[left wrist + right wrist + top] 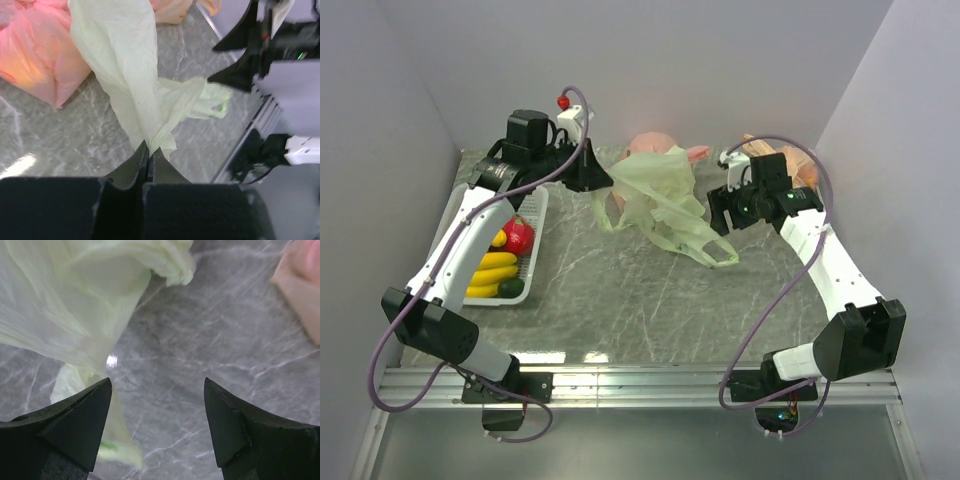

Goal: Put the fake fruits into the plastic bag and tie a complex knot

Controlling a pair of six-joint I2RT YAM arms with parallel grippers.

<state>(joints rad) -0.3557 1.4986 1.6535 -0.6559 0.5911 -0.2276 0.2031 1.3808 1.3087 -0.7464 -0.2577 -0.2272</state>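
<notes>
The pale-green plastic bag hangs limp over the table's middle back, lifted at its left edge. My left gripper is shut on that edge; the wrist view shows the film pinched between the closed fingers. My right gripper is open and empty just right of the bag, its fingers beside the bag's hanging fold. The fake fruits lie in a white tray at the left: yellow bananas, a red piece, a dark green piece.
A pink knotted bag lies behind the green bag, also in the left wrist view. An orange-tan bag sits at the back right behind my right arm. Grey walls close in on left, back and right.
</notes>
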